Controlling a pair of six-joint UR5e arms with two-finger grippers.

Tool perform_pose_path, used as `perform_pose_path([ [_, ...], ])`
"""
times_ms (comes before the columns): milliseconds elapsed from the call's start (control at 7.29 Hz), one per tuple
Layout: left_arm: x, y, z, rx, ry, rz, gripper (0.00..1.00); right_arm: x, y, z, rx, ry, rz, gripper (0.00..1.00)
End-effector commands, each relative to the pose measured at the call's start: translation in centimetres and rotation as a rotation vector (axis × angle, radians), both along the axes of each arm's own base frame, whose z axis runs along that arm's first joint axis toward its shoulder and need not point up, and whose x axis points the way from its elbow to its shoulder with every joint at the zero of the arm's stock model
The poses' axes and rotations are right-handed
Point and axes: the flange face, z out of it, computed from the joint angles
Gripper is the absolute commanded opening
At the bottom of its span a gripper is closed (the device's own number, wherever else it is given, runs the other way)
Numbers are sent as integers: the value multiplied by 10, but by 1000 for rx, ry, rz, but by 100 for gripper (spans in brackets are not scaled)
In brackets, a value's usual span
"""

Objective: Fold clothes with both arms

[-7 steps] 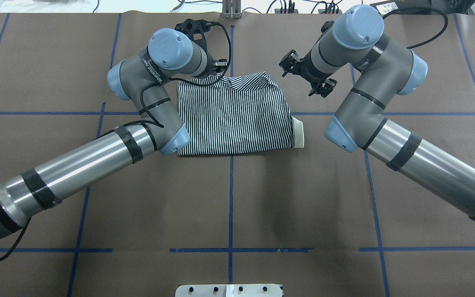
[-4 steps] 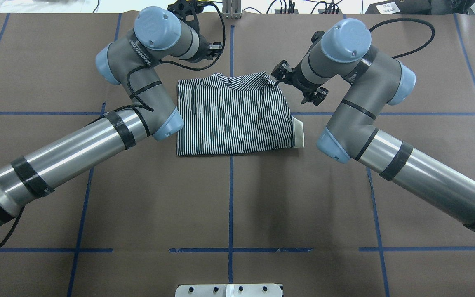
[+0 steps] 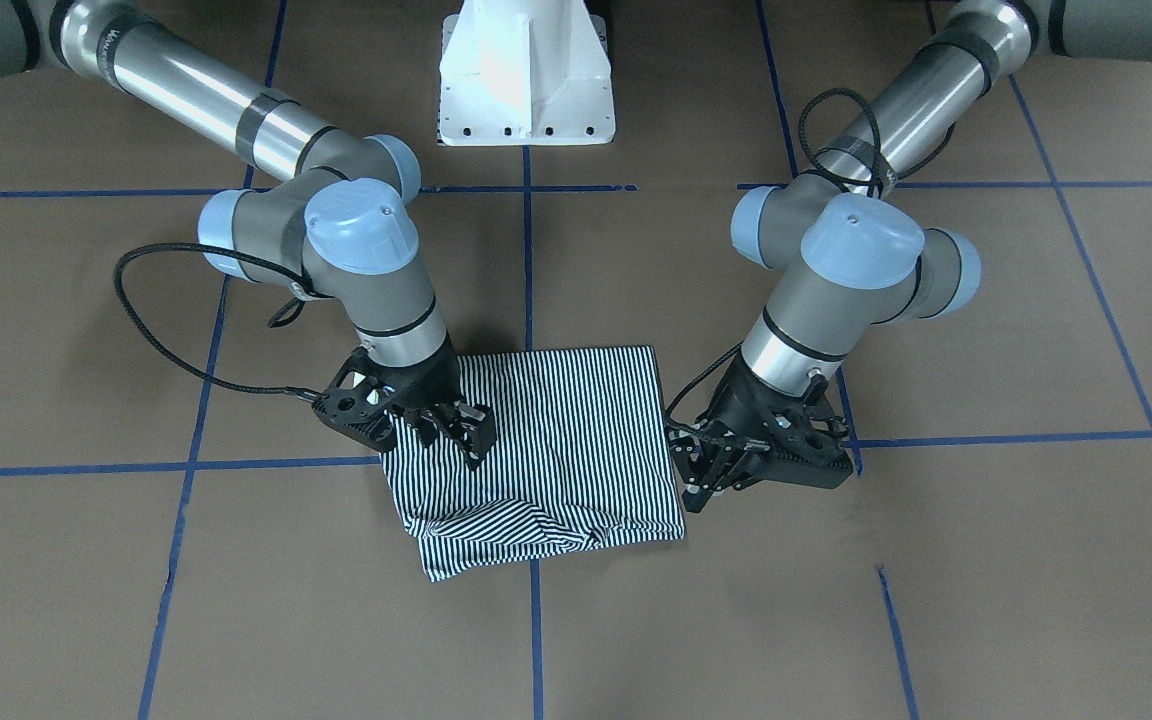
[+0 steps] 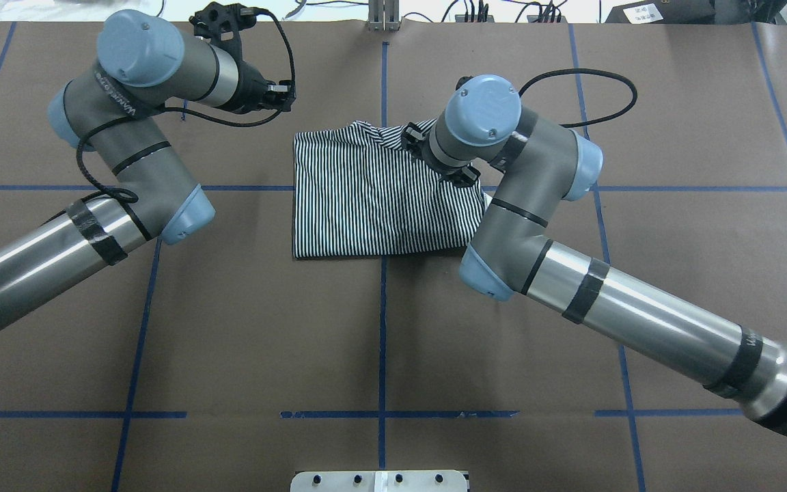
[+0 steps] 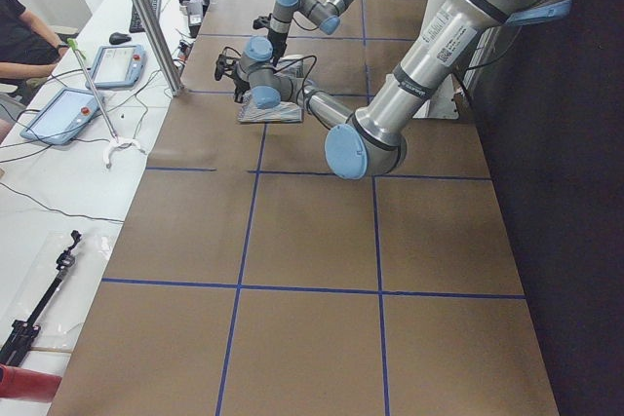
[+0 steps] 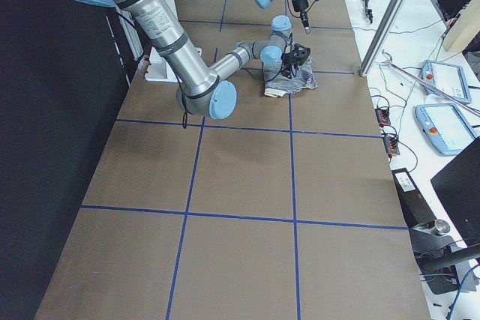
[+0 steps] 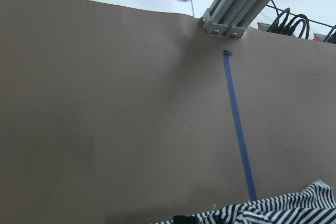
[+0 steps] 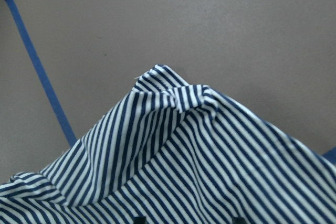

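Observation:
The striped polo shirt (image 4: 366, 198) lies folded in a rough rectangle at the table's middle, its far edge rumpled (image 3: 496, 530). Its cream collar shows in the right view. My right gripper (image 3: 456, 438) is open and low over the shirt's far right part; the right wrist view shows a raised fold of striped cloth (image 8: 199, 156) just ahead of its spread fingertips. In the overhead view that gripper sticks out to the left of the right wrist. My left gripper (image 4: 286, 96) is shut and empty, off the shirt beside its far left corner. The left wrist view catches only the shirt's edge (image 7: 283, 211).
Brown paper with blue tape lines (image 4: 382, 328) covers the table. The white pedestal base (image 3: 526, 70) stands on the robot's side. An aluminium post (image 4: 383, 14) and cables sit at the far edge. Tablets (image 5: 117, 65) lie on a side desk.
My left arm swung left, away from the shirt's far edge. My right arm moved left and down over the shirt's far right corner, now covering the cream collar in the overhead view.

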Motion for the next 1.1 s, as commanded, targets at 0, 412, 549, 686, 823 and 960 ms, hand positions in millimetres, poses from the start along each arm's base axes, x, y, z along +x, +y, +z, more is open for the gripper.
perform_pose_path([
  [0,-17,16,8,13,9,2,0,-34,-16,-1,-8,33,4,0],
  [412,-24,19,20,4,1,-3,0,-16,-64,18,72,95,22,0],
  [549,-29,24,29,0,-5,-2,0,7,-87,26,98,129,22,0],
  [686,-33,27,37,-2,-12,-2,0,26,-105,32,105,147,29,0],
  [823,-49,25,41,-1,-11,-18,0,51,-122,31,87,129,38,0],
  [960,-75,26,59,28,-43,-17,0,81,-138,41,87,127,16,0],
])
